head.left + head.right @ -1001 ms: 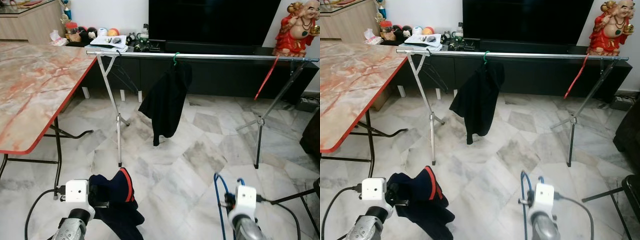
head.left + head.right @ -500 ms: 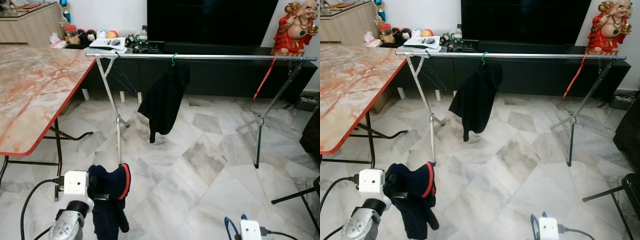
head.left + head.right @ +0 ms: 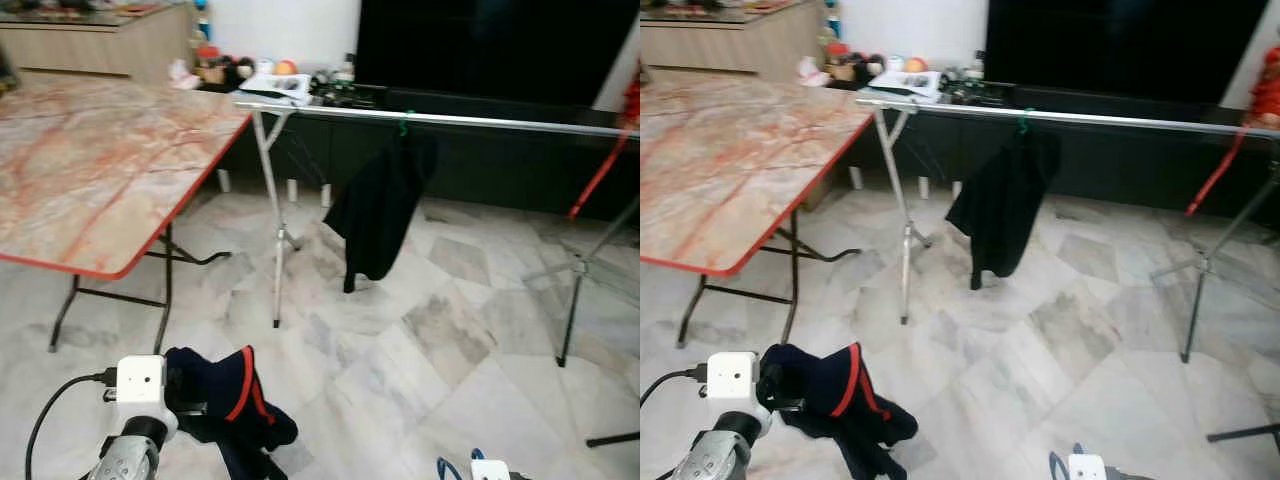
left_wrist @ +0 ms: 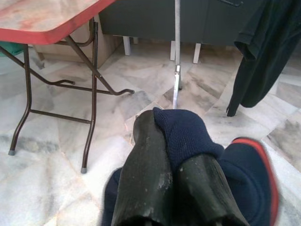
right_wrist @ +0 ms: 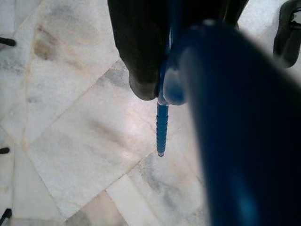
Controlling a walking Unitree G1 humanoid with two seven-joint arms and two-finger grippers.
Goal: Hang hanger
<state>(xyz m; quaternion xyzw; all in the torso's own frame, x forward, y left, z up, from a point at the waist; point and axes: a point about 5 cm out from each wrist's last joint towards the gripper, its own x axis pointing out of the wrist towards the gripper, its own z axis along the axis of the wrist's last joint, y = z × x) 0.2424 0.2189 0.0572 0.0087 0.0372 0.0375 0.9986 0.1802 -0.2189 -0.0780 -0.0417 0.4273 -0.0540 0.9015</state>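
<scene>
One blue hanger [image 5: 164, 89] is pinched in the right tool [image 5: 160, 70], low at the robot's right side, its ribbed tip pointing down over the marble floor [image 3: 430, 350]; the head views catch just a blue loop of it at the bottom edge, beside the wrist camera. It has not reached the rail, so the hanging itself is not yet done. Judging from how things lie, the hanger looks bare and the dark navy garment with a red stripe [image 3: 225, 400] is apart from it, bunched in the left tool [image 4: 171, 155], whose two black fingers are pressed together on a fold of the cloth. So the garment probably has to go onto the hanger first, and then the hook onto the rail.

Farther out, the metal clothes rail [image 3: 450, 118] stands well ahead across the floor, carrying a black shirt [image 3: 380, 210] on a green hook, with free bar on either side of it. A marble-topped bench with a red edge [image 3: 100, 170] stands to the robot's left, and a dark TV cabinet [image 3: 1120, 160] lies behind the rail.
</scene>
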